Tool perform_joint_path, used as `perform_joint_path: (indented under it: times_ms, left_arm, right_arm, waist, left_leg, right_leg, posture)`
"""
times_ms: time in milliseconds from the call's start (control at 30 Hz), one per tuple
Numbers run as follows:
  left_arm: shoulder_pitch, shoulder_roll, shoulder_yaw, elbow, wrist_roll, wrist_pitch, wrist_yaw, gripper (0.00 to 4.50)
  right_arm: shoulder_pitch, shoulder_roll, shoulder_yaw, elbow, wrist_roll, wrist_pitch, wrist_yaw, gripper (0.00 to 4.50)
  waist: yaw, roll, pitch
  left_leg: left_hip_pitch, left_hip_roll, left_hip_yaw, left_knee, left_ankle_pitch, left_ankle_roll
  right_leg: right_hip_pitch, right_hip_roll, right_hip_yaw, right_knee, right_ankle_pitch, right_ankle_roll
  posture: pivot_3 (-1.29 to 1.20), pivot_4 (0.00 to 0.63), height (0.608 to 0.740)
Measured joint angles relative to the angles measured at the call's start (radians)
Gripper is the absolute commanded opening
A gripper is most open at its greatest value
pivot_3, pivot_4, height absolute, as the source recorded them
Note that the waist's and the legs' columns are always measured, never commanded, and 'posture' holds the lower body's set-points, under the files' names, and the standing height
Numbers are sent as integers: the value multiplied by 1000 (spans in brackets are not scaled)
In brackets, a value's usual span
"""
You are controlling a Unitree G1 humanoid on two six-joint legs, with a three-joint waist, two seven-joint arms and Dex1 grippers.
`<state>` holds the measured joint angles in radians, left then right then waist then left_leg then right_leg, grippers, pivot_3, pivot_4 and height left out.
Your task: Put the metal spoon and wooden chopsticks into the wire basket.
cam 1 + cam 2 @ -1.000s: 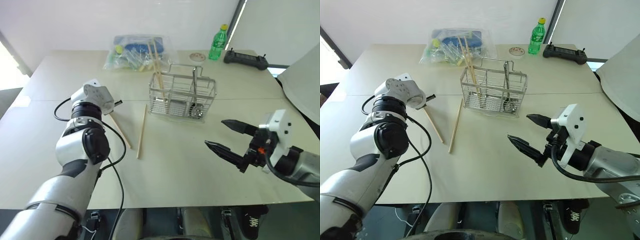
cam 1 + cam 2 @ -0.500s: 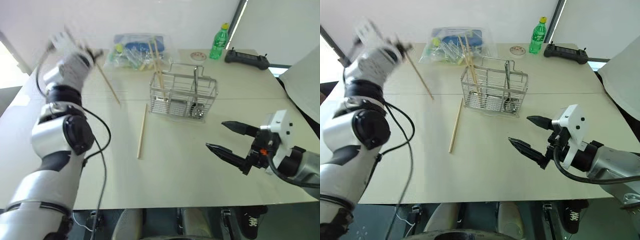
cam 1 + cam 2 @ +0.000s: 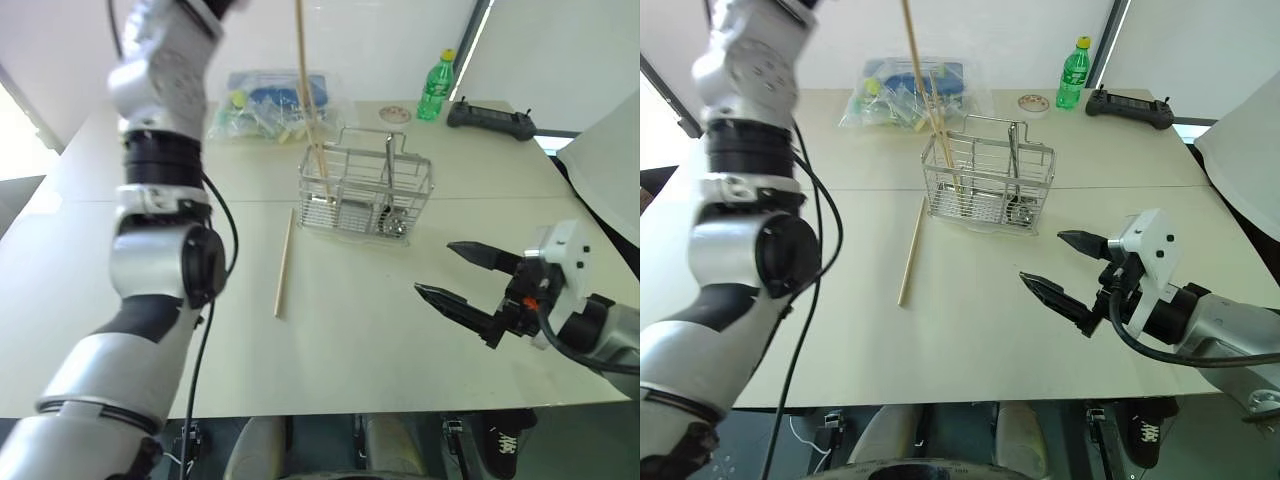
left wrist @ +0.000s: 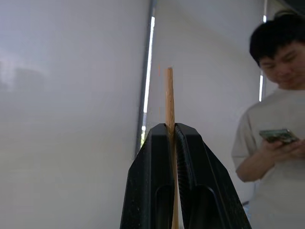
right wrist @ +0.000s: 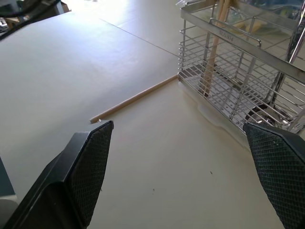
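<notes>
Left wrist view: the left gripper (image 4: 172, 138) is clamped tight on one of the wooden chopsticks (image 4: 169, 102), which pokes out past its fingertips. From the head views that stick (image 3: 303, 75) hangs nearly upright above the wire basket (image 3: 366, 195), which sits toward the worktop's (image 3: 350, 330) far edge. Chopstick count: four. Two stand leaning in the basket's left end (image 3: 320, 165), one lies flat on the worktop (image 3: 284, 263) just off the basket's near-left corner, one is held. One metal spoon (image 3: 389, 215) sits inside the basket's right part. The right gripper (image 3: 468, 280) hovers with jaws spread wide, empty, near the worktop's near-right corner.
</notes>
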<state>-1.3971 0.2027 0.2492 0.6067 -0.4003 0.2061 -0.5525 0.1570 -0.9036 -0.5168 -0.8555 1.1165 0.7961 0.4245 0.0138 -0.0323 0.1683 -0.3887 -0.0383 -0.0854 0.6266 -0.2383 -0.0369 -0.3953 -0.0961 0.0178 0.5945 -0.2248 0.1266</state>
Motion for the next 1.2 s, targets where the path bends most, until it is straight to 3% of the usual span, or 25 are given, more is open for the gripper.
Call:
perform_joint_path:
  times_ms: [167,700,733,767,867,900,967,1200]
  left_arm:
    - [103,-40,-80,-53,52,-28,23,51]
    - [315,-91,-114,-163,82,20,136,51]
    - [322,-93,-113,-175,80,30,145,719]
    - [326,-96,-110,-183,72,41,152,979]
    - [329,-97,-104,-209,51,76,170,2451]
    - [329,-96,-97,-224,35,101,177,3176]
    - [329,-91,-85,-242,9,142,181,3945]
    - [221,25,23,-266,-153,380,189,3945]
  right_arm:
    - [34,21,-7,-22,9,-8,-39,4500]
    - [32,18,-18,-33,46,-39,-99,4500]
    - [28,16,-18,-30,47,-39,-100,4500]
    - [22,15,-18,-23,48,-39,-100,4500]
    - [-6,10,-17,-5,49,-39,-101,4500]
    - [-14,8,-17,0,51,-39,-102,4500]
    - [-21,8,-15,6,55,-39,-101,4500]
    - [-29,8,-2,17,55,-39,-105,4500]
  waist:
    - [-1,0,0]
    - [1,0,0]
    - [1,0,0]
    - [1,0,0]
    - [1,0,0]
    - [1,0,0]
    - [1,0,0]
    - [-1,0,0]
  left_leg:
    - [-1,0,0,0,-1,1]
    - [-1,0,0,2,-1,3]
    - [-1,0,0,2,-1,3]
    - [-1,0,0,2,-1,3]
    - [-1,0,0,2,-1,3]
    - [-1,0,0,2,-1,3]
    - [-1,0,0,2,-1,3]
    - [-1,0,-1,2,-1,3]
  right_leg:
    - [-2,0,0,0,0,0]
    - [0,0,0,0,0,0]
    - [0,0,0,0,0,0]
    - [0,0,0,0,0,0]
    - [0,0,0,0,0,0]
    - [0,0,0,0,0,0]
    - [0,0,0,0,0,0]
    - [0,1,0,0,0,0]
  posture:
    - [0,150,726]
    - [0,150,726]
    - [0,150,726]
    - [0,150,726]
    - [0,150,726]
    - [0,150,726]
    - [0,150,726]
    - [0,150,726]
